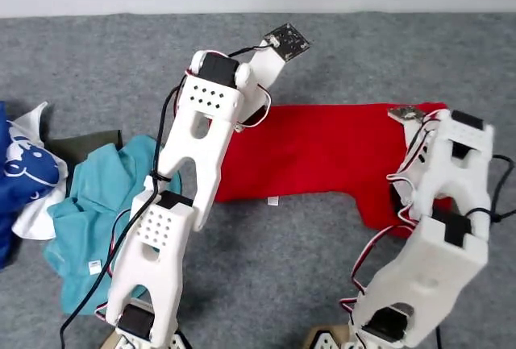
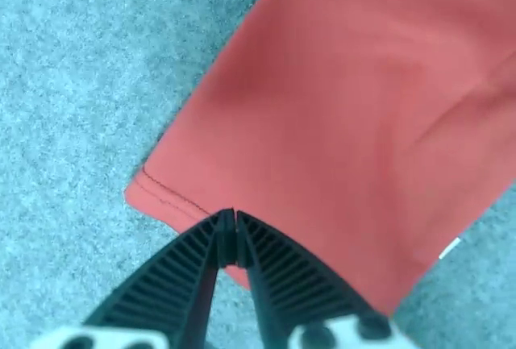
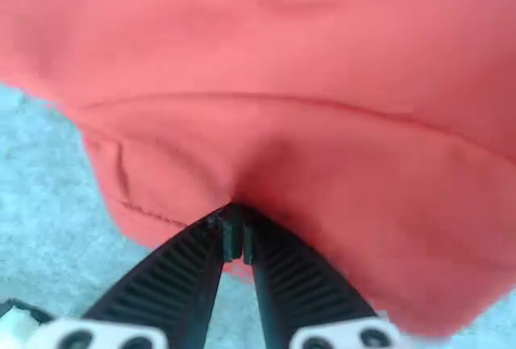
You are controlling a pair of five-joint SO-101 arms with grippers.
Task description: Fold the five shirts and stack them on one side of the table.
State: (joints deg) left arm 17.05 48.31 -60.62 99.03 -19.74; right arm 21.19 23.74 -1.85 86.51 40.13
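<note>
High view: the red shirt [image 1: 322, 151] is seen spread on the bench [image 1: 266, 260], with the closed left gripper [image 2: 234, 232] and the closed right gripper [image 3: 234, 228] empty over it. Nothing is judged folded or stacked yet. A teal shirt [image 1: 97, 204] and a blue shirt [image 1: 20, 172] are heaped crumpled beside the left arm.

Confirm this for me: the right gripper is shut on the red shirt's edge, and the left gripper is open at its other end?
Not quite. The left gripper is not open: the left wrist view shows it shut and empty above the hem of the red shirt. The right gripper is shut, as you said, but holds nothing.
</note>
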